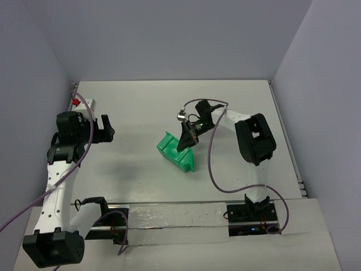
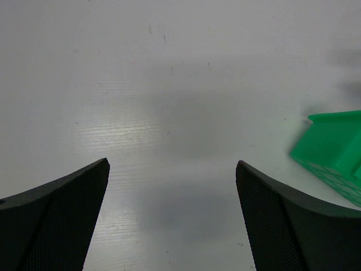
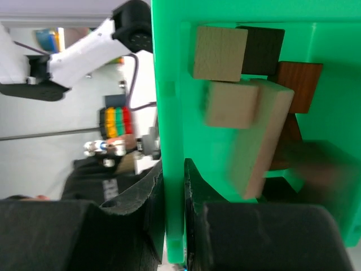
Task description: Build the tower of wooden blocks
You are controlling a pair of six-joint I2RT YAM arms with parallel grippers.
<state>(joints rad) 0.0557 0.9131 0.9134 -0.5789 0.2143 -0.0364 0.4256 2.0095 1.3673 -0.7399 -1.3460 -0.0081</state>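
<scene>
My right gripper is shut on one wall of the green bin, which is tipped up on the table's middle. In the right wrist view that wall is pinched between the fingers of the right gripper. Several wood blocks lie inside the bin: a tan cube, a dark brown block, a reddish-brown block and a long tan bar. My left gripper stands open over bare table at the left, with the bin off to its right. The wood block tower is out of view.
A small white box with a red part sits on the wrist of the left arm. A purple cable loops down from the right arm. Grey walls enclose the far and side edges.
</scene>
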